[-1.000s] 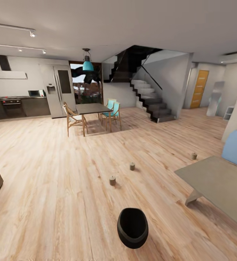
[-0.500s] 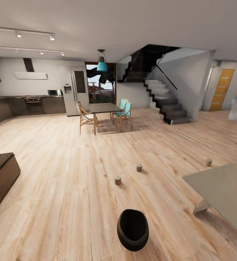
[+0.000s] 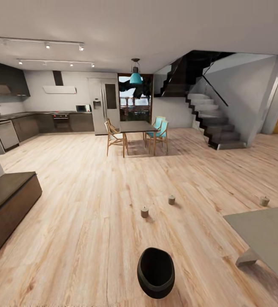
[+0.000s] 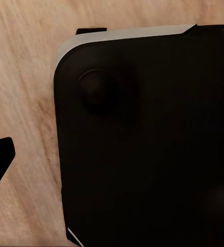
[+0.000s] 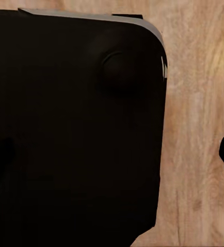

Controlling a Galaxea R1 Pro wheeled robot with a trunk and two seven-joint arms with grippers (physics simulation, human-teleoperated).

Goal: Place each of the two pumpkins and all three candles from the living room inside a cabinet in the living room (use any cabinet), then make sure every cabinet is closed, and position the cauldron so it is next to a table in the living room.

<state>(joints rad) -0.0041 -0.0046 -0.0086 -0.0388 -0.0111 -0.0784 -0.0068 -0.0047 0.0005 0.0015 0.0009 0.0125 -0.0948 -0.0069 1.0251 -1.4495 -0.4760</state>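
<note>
Head view: cauldron [image 3: 156, 273] bottom centre on the floor; candles [image 3: 144, 212] mid-frame.
Table [image 3: 266, 232] lower right; cabinet [image 3: 7, 204] left; both grippers' jaw state cannot be told.

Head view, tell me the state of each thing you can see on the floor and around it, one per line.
cauldron: upright on the floor, mouth open, empty.
three candles: upright on the floor, apart, unlit.
cabinet: fronts shut.
table: bare top.

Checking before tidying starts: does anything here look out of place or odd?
Yes. Three candles stand upright, scattered on the bare wooden floor, and the black cauldron sits alone on the floor too, apart from the grey table. Nothing looks spilled or damaged.
</note>
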